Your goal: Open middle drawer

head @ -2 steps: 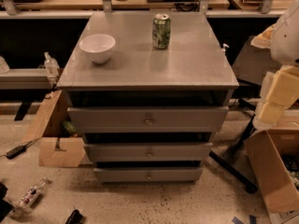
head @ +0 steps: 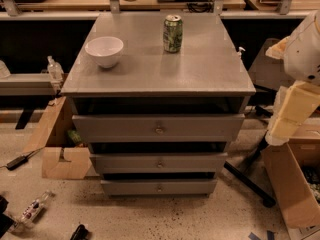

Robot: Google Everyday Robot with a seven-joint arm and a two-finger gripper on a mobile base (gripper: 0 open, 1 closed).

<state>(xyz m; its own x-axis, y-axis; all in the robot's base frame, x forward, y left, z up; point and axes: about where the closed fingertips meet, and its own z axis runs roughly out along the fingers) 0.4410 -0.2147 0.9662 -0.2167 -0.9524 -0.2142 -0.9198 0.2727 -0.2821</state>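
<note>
A grey metal cabinet (head: 160, 64) has three drawers, all shut. The middle drawer (head: 125, 163) has a wide flat front and a small round knob (head: 159, 164). It sits between the taller top drawer (head: 115, 128) and the shorter bottom drawer (head: 130, 187). My arm, with white and cream parts, hangs at the right edge of the view. Its gripper end (head: 292, 116) is right of the cabinet above cabinet top height, well apart from every knob.
A white bowl (head: 104, 50) and a green can (head: 172, 33) stand on the cabinet top. Cardboard boxes lie on the floor at the left (head: 60, 154) and right (head: 295, 189). A black chair base leg (head: 247, 181) lies at the right, and small clutter at the lower left.
The arm at the right has shifted slightly downward. The drawers, bowl and can have not moved.
</note>
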